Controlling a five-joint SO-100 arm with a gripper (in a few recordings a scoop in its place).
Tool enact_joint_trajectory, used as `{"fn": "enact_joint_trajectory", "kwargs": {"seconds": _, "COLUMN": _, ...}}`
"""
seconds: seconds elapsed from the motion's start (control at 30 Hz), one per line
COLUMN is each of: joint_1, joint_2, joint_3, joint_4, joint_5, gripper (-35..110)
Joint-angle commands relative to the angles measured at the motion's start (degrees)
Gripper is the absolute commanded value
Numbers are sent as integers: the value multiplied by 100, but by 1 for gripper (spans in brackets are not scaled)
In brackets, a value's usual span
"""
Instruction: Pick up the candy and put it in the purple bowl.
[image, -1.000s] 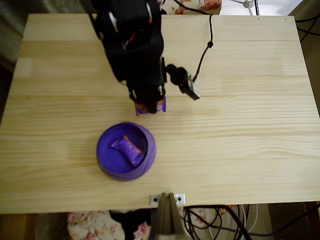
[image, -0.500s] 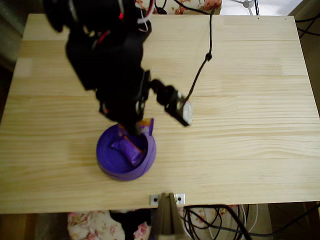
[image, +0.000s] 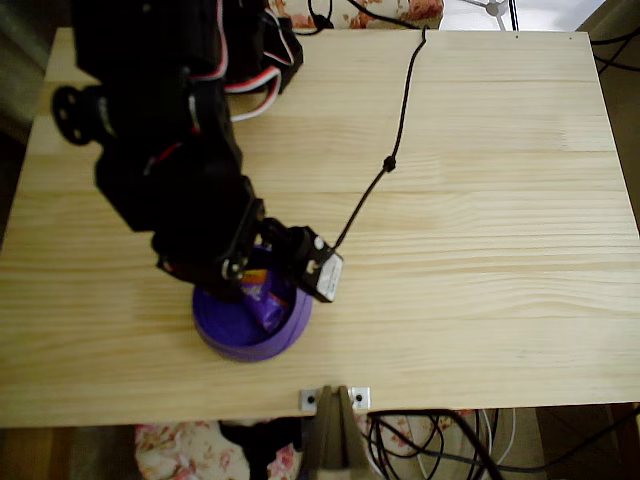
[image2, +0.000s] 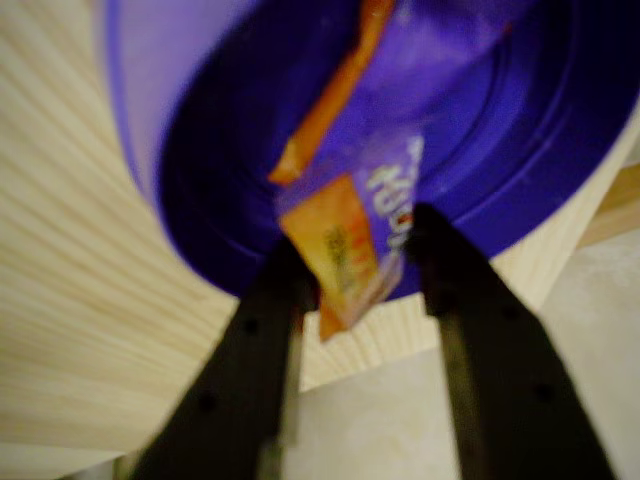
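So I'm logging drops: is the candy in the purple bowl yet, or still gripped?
Still gripped. In the wrist view the pincer pinches the candy above the purple bowl.

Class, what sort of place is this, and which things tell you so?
Probably a home hobby bench: pale wooden table, cables trailing off its edge, floral fabric behind it, and a black robot arm over a round purple plastic bowl.

1. The worktop (image: 480, 200) under the hand is pale wood with fine straight grain, matt.
2. The bowl (image2: 200, 200) just beyond the fingers looks like smooth purple plastic with a soft sheen.
3. The candy (image2: 345, 250) between the fingers has a thin, crinkled, glossy wrapper.
4. The hand (image2: 360, 270) looks like matt black plastic.
5. Its cable (image: 385, 165) is black and dull.
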Motion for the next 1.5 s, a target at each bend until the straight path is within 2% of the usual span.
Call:
{"fn": "enact_joint_trajectory", "kwargs": {"seconds": 0.0, "joint_1": 26, "joint_2": 378, "joint_3": -536, "joint_4": -18, "joint_5": 114, "gripper": 27}}
{"fn": "enact_joint_trajectory", "kwargs": {"seconds": 0.23, "joint_1": -9, "joint_2": 659, "joint_3": -483, "joint_4": 62, "joint_5": 193, "gripper": 30}}
{"fn": "enact_joint_trajectory", "kwargs": {"seconds": 0.37, "joint_1": -149, "joint_2": 1248, "joint_3": -431, "joint_4": 229, "joint_5": 176, "gripper": 0}}
{"fn": "enact_joint_trajectory", "kwargs": {"seconds": 0.57, "joint_1": -264, "joint_2": 2663, "joint_3": -53, "joint_4": 642, "joint_5": 202, "gripper": 0}}
{"fn": "enact_joint_trajectory", "kwargs": {"seconds": 0.77, "joint_1": 88, "joint_2": 5027, "joint_3": 1863, "joint_4": -26, "joint_5": 246, "gripper": 0}}
{"fn": "enact_joint_trajectory", "kwargs": {"seconds": 0.9, "joint_1": 114, "joint_2": 6091, "joint_3": 2953, "joint_4": -220, "joint_5": -686, "gripper": 0}}
{"fn": "enact_joint_trajectory", "kwargs": {"seconds": 1.0, "joint_1": 299, "joint_2": 7005, "joint_3": 3964, "joint_4": -439, "joint_5": -501, "gripper": 0}}
{"fn": "enact_joint_trajectory", "kwargs": {"seconds": 1.23, "joint_1": -44, "joint_2": 9905, "joint_3": 5818, "joint_4": 123, "joint_5": -492, "gripper": 0}}
{"fn": "enact_joint_trajectory", "kwargs": {"seconds": 1.47, "joint_1": -202, "joint_2": 9896, "joint_3": 6381, "joint_4": 360, "joint_5": -554, "gripper": 0}}
